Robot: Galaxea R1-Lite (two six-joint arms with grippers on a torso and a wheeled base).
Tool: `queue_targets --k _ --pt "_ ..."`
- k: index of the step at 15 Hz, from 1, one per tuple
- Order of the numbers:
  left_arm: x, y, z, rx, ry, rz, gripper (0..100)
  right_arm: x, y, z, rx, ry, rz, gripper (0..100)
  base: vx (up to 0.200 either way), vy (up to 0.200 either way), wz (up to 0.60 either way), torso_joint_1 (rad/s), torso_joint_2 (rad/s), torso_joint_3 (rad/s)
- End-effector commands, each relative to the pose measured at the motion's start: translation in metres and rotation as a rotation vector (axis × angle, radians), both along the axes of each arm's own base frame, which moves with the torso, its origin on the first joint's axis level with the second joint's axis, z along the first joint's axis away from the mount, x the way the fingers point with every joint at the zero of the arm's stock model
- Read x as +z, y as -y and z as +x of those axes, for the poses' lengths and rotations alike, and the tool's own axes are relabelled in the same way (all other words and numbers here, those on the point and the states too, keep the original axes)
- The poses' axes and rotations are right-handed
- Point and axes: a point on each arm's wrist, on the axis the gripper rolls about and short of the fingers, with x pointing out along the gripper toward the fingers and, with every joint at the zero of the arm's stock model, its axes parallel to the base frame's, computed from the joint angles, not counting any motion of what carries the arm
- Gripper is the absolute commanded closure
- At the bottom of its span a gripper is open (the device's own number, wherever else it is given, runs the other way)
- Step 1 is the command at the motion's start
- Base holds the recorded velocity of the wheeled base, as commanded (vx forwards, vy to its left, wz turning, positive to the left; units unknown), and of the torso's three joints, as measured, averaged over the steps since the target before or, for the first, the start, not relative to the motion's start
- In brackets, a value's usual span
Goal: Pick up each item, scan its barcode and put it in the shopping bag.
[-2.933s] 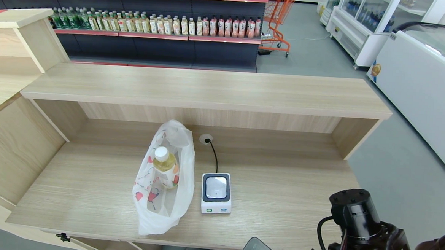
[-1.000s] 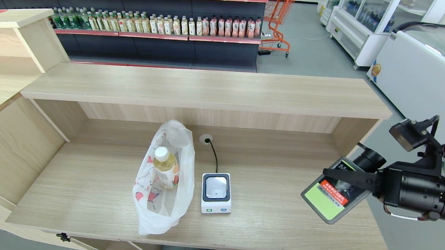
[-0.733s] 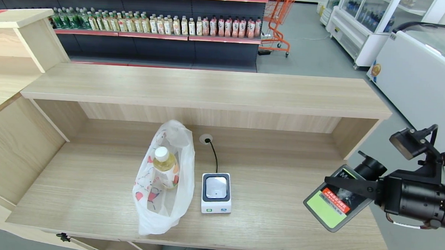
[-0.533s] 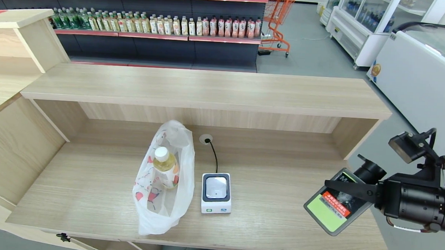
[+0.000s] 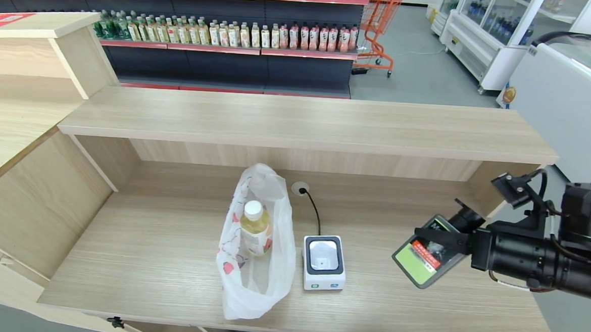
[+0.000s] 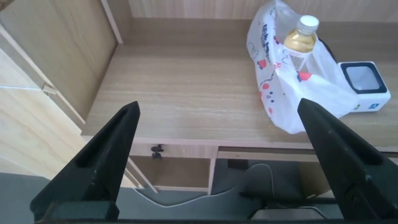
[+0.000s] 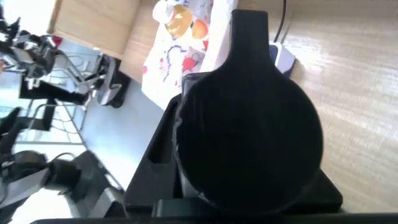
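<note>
Over the right end of the tabletop [image 5: 470, 306], right hand [image 5: 436, 236] is clamped on a dark pump bottle, well right of the scanner [image 5: 324, 261]. Best: carry it left, turn its barcode squarely toward the scanner window, then into the shopping bag [image 5: 256, 285]. Left hand [image 6: 219, 107] gapes wide, empty.

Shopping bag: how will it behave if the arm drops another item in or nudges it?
The shopping bag looks like thin, crumpled plastic, so probably floppy and light; its mouth may collapse. The upright bottle inside likely anchors it somewhat, though that bottle could tip if pushed.
</note>
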Motion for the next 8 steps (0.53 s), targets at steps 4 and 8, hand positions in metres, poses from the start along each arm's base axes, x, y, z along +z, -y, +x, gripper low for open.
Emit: queue_targets --k 4,8 --pt "0.000 0.000 0.000 0.000 0.000 -0.001 0 -0.063 -0.012 0.050 -0.014 -0.072 -0.103 100 0.000 0.000 0.00 0.000 0.00 0.000" --pt "0.000 0.000 0.000 -0.001 0.000 -0.001 0 -0.082 -0.021 0.066 0.014 -0.074 -0.123 100 0.000 0.000 0.00 0.000 0.00 0.000"
